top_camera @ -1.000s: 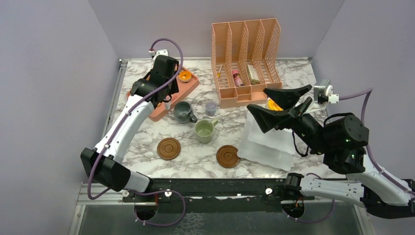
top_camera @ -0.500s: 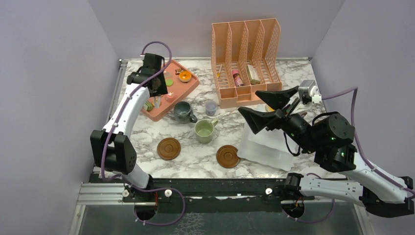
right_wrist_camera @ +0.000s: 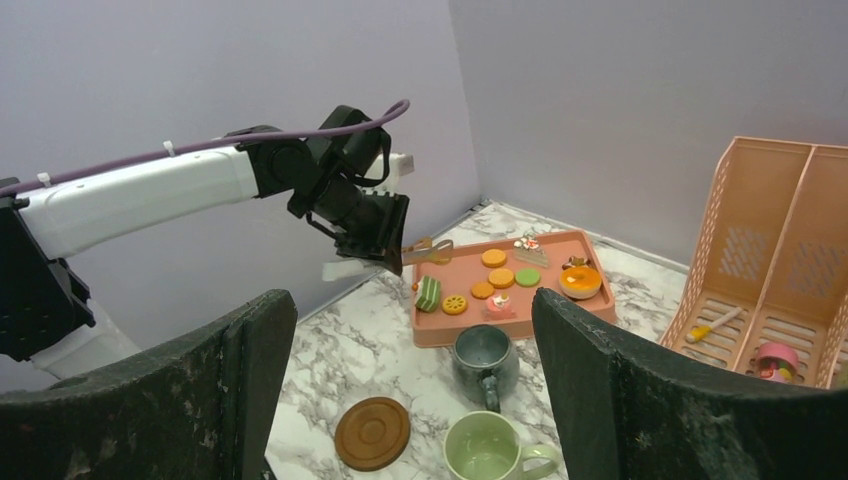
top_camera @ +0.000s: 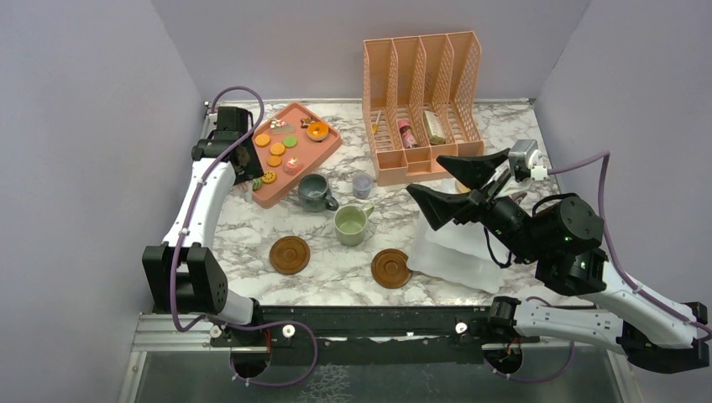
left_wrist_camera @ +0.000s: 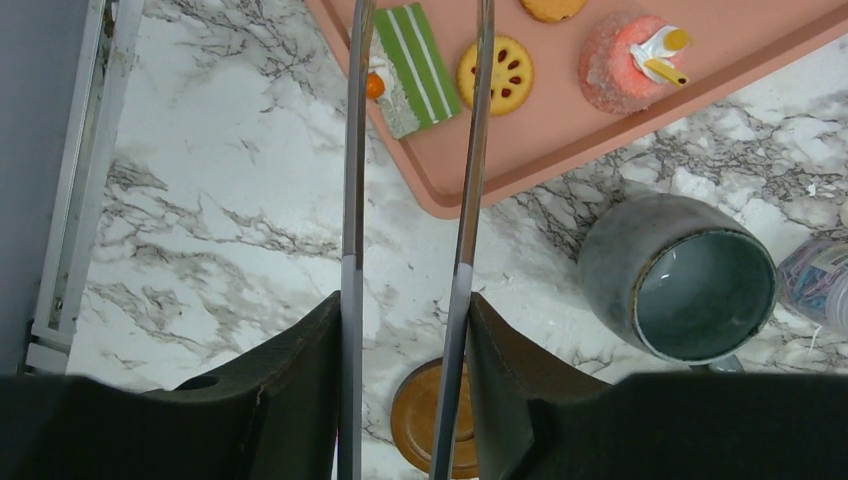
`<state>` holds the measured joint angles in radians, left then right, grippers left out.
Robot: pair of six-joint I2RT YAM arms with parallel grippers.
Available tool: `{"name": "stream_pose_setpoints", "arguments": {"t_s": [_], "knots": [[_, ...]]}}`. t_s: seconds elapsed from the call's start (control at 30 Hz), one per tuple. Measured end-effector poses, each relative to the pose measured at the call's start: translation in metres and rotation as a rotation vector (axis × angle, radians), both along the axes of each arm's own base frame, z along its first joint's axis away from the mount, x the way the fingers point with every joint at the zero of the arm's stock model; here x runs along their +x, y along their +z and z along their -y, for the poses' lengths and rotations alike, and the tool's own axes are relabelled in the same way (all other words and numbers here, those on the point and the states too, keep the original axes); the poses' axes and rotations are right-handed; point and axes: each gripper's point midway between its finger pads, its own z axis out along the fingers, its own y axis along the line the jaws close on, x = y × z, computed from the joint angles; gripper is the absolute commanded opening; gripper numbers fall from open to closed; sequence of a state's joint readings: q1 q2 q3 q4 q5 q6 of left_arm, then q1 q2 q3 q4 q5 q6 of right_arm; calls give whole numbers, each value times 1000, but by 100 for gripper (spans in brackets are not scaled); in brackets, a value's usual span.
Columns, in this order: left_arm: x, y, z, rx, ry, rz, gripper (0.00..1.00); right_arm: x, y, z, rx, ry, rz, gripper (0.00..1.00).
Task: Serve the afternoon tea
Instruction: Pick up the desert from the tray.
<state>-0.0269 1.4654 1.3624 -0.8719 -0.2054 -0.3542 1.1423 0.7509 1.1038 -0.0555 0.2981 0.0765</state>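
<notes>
Take the far wall as 12 o'clock on the table. Your left gripper [left_wrist_camera: 405,310] is pinched partway closed on a pair of metal tongs [left_wrist_camera: 352,150]. It hangs over the 7 o'clock corner of the peach tray [left_wrist_camera: 560,140], which sits at 11 o'clock on the table. From the left wrist, the green striped cake slice [left_wrist_camera: 415,70] lies between the two tong arms, but their tips run off the top of the view. You cannot tell how high they are above the sweets.

The slice lies hard against the tray lip. If the tongs come down crooked, they will likely shove it over the rim or skid into the yellow cookie [left_wrist_camera: 495,75] at its 3 o'clock. The tong arms are thin and springy, so a loose squeeze may drop the cake mid-carry.

The grey-blue mug [top_camera: 313,191] stands just beside the tray at its 5 o'clock, off any coaster. A low swing toward the table's centre could clip it. The pale green mug [top_camera: 350,224] is near the centre, and the two coasters [top_camera: 290,254] [top_camera: 390,268] sit bare at 6 to 7 o'clock.

Your right gripper [top_camera: 437,176] is spread wide and holds nothing, above flat, whitish translucent sheets [top_camera: 458,248] at 4 o'clock. A careless reach could strike the file rack [top_camera: 420,92] at 1 o'clock.
</notes>
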Motion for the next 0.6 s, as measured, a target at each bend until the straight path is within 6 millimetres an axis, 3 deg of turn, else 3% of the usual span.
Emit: {"name": "stream_pose_setpoints", "arguments": {"t_s": [0.6], "knots": [[-29, -31, -5, -32, 14, -105, 46, 1, 1, -1, -3, -2, 8, 94]]}}
